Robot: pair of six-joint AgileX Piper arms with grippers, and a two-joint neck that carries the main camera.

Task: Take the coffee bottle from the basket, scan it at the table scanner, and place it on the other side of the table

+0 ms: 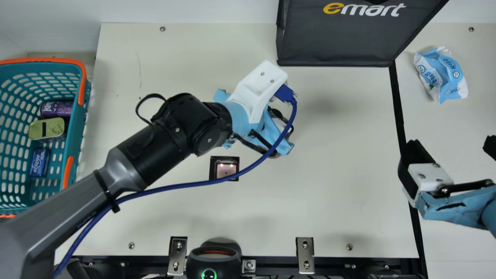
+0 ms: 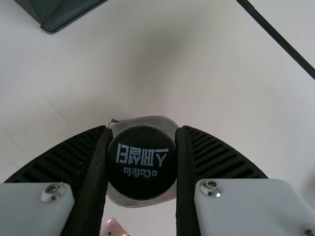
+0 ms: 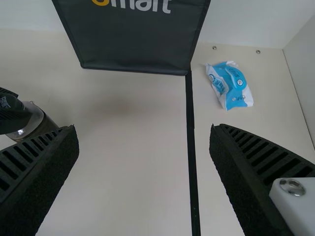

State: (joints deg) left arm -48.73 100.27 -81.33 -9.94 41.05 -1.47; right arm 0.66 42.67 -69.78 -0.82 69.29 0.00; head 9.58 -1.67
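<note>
Being pinched at its black cap [image 2: 141, 184], the coffee bottle [image 3: 43, 124] was held between the left jaws [image 1: 259, 106]. The right jaws [image 1: 452, 144] were spread wide.

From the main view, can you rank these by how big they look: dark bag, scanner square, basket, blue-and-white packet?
Going by what shows, largest first:
1. Basket
2. Dark bag
3. Blue-and-white packet
4. Scanner square

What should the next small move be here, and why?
Probably open the left jaws and leave the coffee bottle on the table: the left hand grips it by the cap, off to the scanner's side, though nothing here settles whether it has been scanned.
</note>
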